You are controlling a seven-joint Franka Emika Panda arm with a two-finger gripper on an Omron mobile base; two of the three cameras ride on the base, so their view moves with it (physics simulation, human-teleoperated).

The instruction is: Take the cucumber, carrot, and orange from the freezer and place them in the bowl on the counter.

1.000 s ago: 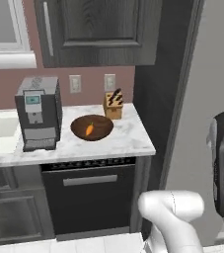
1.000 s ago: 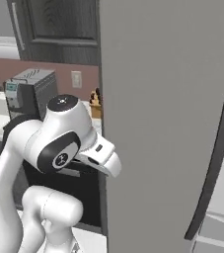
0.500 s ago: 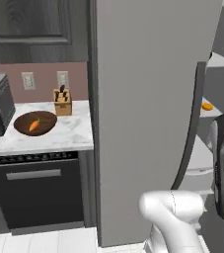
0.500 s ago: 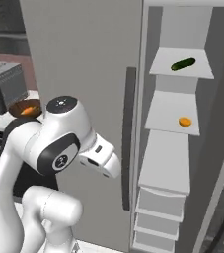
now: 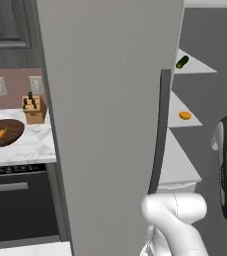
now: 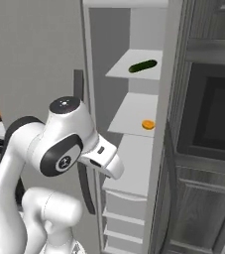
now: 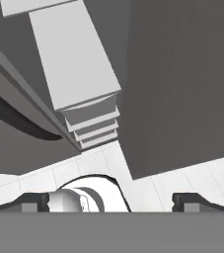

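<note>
— Where do we see the produce?
— The carrot (image 5: 0, 134) lies in the bowl (image 5: 15, 127) on the counter (image 5: 30, 145). The cucumber (image 6: 142, 66) and orange (image 6: 147, 124) sit on separate shelves of the open freezer (image 6: 134, 163).
— And our gripper (image 7: 111, 201)?
— Fingertips (image 7: 187, 200) well apart, probably holding nothing.
</note>
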